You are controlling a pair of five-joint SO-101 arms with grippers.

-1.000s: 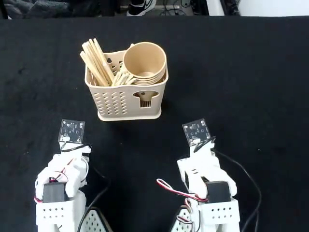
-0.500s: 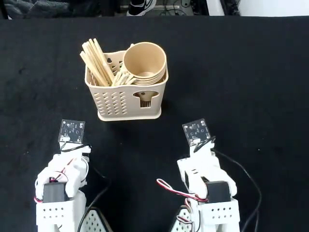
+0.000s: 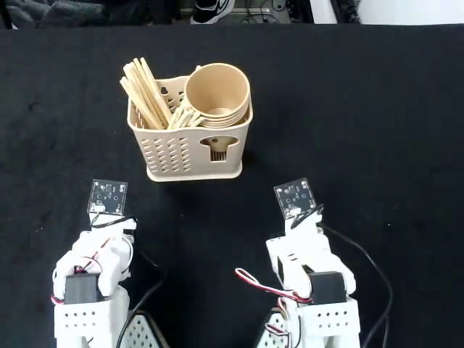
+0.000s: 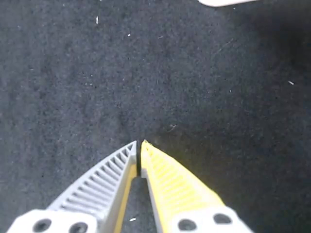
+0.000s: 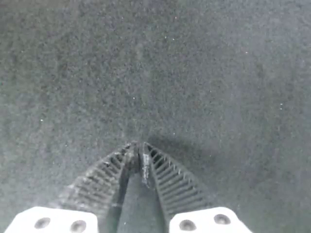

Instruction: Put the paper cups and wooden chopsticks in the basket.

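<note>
A cream perforated basket (image 3: 168,151) stands on the black cloth at the upper left of the high view. Nested paper cups (image 3: 217,92) sit in its right half, and several wooden chopsticks (image 3: 146,90) lean out of its left half. Both arms are folded back near the front edge, well short of the basket. My left gripper (image 4: 140,143) is shut with nothing in it, its tips just above bare cloth. My right gripper (image 5: 140,144) is likewise shut and empty over the cloth. A sliver of the basket's base (image 4: 224,2) shows in the left wrist view.
The left arm's body (image 3: 93,268) and the right arm's body (image 3: 310,272) sit at the front of the table, with cables trailing beside them. Black cloth (image 3: 362,130) covers the whole table. Clutter lies beyond the far edge.
</note>
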